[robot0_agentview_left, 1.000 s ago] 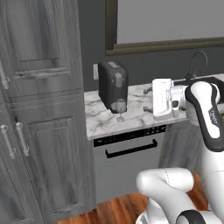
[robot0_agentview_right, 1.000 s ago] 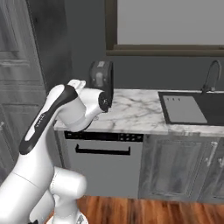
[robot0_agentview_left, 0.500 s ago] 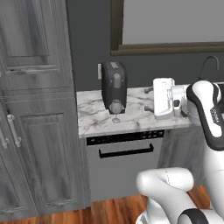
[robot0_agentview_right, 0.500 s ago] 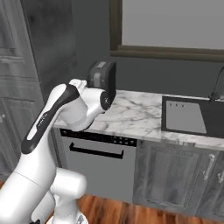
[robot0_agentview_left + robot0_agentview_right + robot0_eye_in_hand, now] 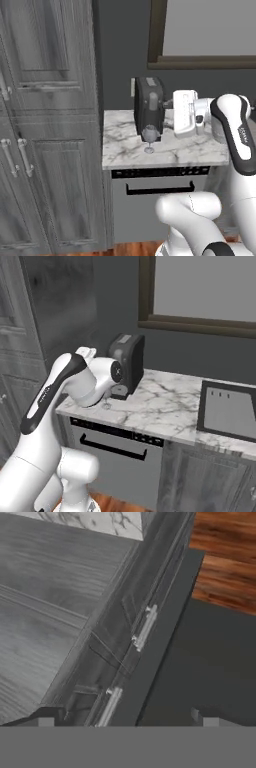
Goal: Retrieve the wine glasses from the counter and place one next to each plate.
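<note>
Wine glass (image 5: pixel 149 137) stands untouched on the counter (image 5: pixel 125 150), just in front of the dark coffee machine (image 5: pixel 149 107). The gripper (image 5: pixel 125 722), fingers spread wide and holding nothing, hangs well apart from it, so by my judgement nothing is fetched yet and every placement remains.

A dark boxy coffee machine (image 5: pixel 149 105) stands upright at the back of the marble top, close to the dark grey wall (image 5: pixel 117 45). A wood-framed window (image 5: pixel 200 35) is set in that wall above and to the right. Tall grey wood-grain cabinets (image 5: pixel 47 125) rise at the left — each door carries a silver bar handle (image 5: pixel 22 156). A dark sink basin (image 5: pixel 225 411) is recessed in the marble further right. Wooden flooring (image 5: pixel 225 557) runs below — its planks are reddish brown. Below the top, a grey front bears a black bar handle (image 5: pixel 160 190).
</note>
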Robot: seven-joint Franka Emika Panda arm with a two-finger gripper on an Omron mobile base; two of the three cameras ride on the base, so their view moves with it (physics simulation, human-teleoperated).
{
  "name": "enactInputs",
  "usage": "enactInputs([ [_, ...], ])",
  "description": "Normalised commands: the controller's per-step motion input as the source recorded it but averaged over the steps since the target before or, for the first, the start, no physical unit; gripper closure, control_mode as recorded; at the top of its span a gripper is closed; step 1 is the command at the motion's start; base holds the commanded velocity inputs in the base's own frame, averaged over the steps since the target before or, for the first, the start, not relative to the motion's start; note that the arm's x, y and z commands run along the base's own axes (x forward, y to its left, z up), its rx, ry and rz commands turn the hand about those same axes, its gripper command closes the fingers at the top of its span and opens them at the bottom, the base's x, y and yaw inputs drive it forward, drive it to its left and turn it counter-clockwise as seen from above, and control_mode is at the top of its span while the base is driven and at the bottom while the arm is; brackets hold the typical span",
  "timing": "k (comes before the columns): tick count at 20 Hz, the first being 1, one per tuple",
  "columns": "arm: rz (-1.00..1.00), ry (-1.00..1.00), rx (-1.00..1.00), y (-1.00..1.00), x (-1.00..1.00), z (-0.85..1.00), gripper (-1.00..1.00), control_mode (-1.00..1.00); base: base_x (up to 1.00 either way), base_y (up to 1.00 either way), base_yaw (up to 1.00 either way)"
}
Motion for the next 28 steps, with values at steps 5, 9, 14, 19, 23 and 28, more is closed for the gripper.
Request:
enactInputs([
  [5,0.00,0.00,0.00,0.00,0.00,0.00,-1.00,1.00,0.65,-0.01,0.03],
  [9,0.00,0.00,0.00,0.00,0.00,0.00,-1.00,1.00,0.62,0.00,0.00],
  [14,0.00,0.00,0.00,0.00,0.00,0.00,-1.00,1.00,0.35,-0.01,0.00],
  [19,0.00,0.00,0.00,0.00,0.00,0.00,-1.00,1.00,0.00,0.00,0.05],
  [23,0.06,0.02,0.08,-0.15,0.00,-0.14,-1.00,-1.00,0.00,0.00,0.05],
  [28,0.16,0.05,0.17,-0.58,0.00,-0.46,-1.00,-1.00,0.00,0.00,0.00],
])
